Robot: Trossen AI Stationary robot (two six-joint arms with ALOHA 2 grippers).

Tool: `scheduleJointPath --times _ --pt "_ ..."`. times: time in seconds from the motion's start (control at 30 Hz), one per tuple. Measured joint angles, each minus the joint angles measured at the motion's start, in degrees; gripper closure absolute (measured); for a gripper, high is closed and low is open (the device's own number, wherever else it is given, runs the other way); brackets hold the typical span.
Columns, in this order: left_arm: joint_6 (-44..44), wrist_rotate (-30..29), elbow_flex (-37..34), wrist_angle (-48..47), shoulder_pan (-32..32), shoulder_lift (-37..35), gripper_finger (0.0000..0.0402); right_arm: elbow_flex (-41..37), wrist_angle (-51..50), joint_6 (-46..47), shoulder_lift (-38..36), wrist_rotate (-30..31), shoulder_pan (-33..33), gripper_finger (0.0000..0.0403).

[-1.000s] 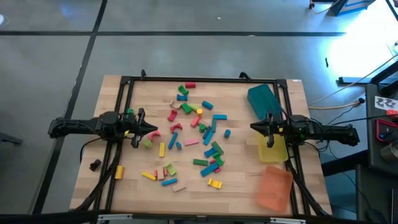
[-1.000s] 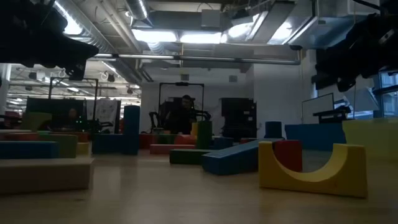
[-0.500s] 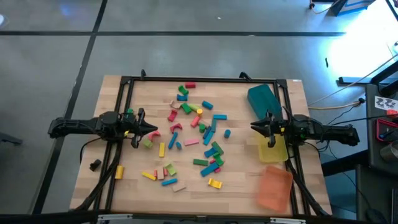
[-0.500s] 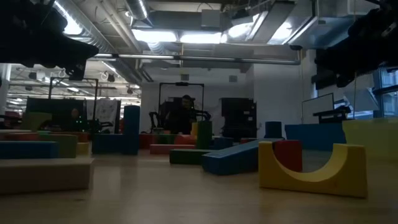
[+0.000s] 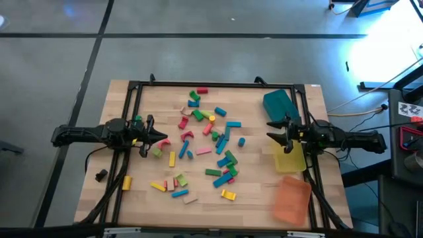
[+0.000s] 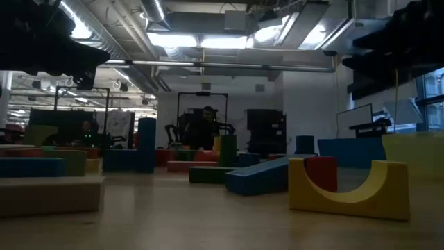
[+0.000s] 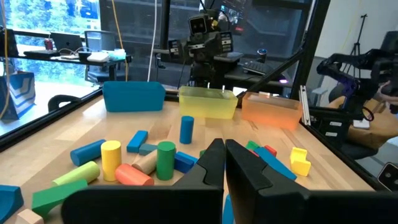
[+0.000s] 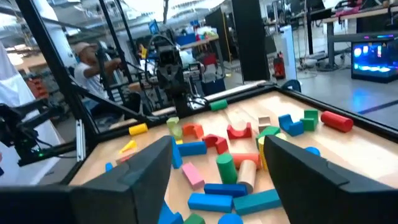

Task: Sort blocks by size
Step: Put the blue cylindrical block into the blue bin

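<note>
- From table height the two arms are only dark shapes at the top corners, so no fingers can be seen there.
- In that low view the yellow arch block [image 6: 349, 186] is big and near, and it hides part of a red block [image 6: 321, 171] behind it.
- The right gripper [image 5: 281, 135] hangs over the right side of the table [image 5: 258, 192]. Its two fingers are wide apart and nothing is between them.
- The blocks [image 5: 201, 142] lie in a loose heap in front of the right gripper, well apart from it. Some lie on top of others, so not every piece can be told apart.
- The yellow tray [image 5: 291, 158] sits right below and behind the right gripper, and the arm covers part of it.
- The teal tray [image 5: 277, 104] and the orange tray [image 5: 292, 198] lie on either side of the yellow one, along the same table edge.
- The left gripper [image 5: 160, 138] has its fingers pressed together and holds nothing. A few blocks lie just beside its tip.
- Bare wood lies between the right gripper and the heap, so there is open room there.
- A small dark lump [image 5: 100, 175] sits on the table outside the black rail, behind the left arm. It is too small to tell what it is.
- A person [image 8: 93, 59] shows far behind the table, partly hidden by black bars.
</note>
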Motion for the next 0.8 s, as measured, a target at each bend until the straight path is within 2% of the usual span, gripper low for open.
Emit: scheduleJointPath --times 0.47,0.8 --pt "0.0 0.0 0.0 0.0 0.0 0.0 0.0402 12.9 -1.2 -10.6 26.4 -0.6 0.0 0.0148" --pt "0.0 0.0 0.0 0.0 0.0 0.0 0.0402 18.4 -0.9 -14.9 45.4 1.4 0.0 0.0148"
